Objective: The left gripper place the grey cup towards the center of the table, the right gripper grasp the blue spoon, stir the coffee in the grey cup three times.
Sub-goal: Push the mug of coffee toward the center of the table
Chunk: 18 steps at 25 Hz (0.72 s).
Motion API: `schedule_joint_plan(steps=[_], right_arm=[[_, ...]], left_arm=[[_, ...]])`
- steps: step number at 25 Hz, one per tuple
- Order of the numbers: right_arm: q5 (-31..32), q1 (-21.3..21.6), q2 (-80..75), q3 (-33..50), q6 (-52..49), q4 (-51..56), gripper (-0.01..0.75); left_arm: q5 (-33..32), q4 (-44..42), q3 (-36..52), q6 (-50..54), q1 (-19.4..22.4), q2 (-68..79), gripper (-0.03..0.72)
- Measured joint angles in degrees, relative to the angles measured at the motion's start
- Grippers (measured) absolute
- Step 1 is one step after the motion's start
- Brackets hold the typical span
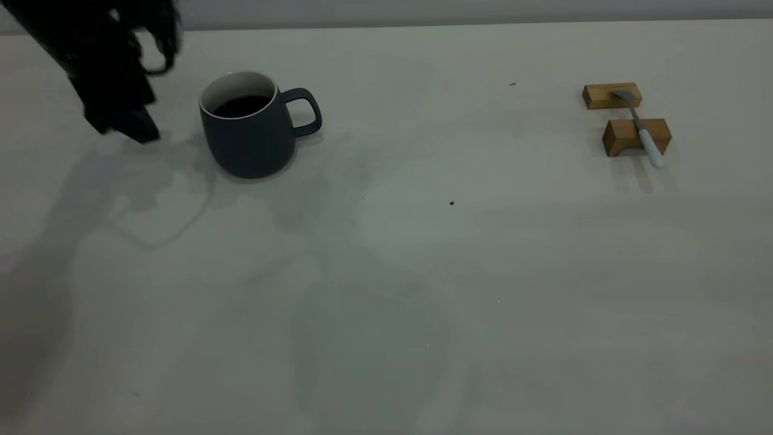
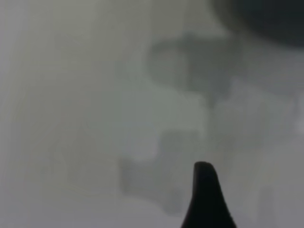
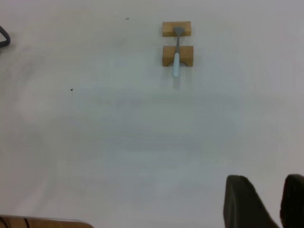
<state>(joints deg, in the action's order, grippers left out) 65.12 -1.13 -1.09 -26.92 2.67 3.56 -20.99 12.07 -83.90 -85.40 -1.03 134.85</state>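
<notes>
On the off-white tabletop (image 1: 423,272), below a pale wall, the left claw (image 1: 130,127) hovers beside the grey cup (image 1: 250,136), touching nothing; it is open.

Wide bare desk (image 1: 423,290) between grey cup (image 1: 250,136) and blue spoon (image 1: 646,136). Spoon rests across two wooden blocks (image 1: 637,136). Left tool (image 1: 130,124) near cup, apart.

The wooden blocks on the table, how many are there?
2. Both stand at the table's right side. The far wooden block carries the bowl of the blue spoon; the near wooden block supports its handle. No others are visible.
</notes>
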Motion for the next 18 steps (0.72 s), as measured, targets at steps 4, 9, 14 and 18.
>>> schedule_joint_plan(steps=[4,9,14,18], right_arm=[[0.0,0.0,0.0,0.0,0.0,0.0,0.24],[0.0,0.0,0.0,0.0,0.0,0.0,0.24],[0.0,0.0,0.0,0.0,0.0,0.0,0.24],[0.0,0.0,0.0,0.0,0.0,0.0,0.24]], left_arm=[[1.58,4.34,-0.98,-6.1,-0.83,2.0,0.585],[2.06,9.67,-2.16,-11.44,-1.92,3.4,0.585],[2.11,15.01,-2.29,-19.42,-3.91,3.48,0.585],[1.98,19.72,-2.78,-23.78,-5.28,3.48,0.585]])
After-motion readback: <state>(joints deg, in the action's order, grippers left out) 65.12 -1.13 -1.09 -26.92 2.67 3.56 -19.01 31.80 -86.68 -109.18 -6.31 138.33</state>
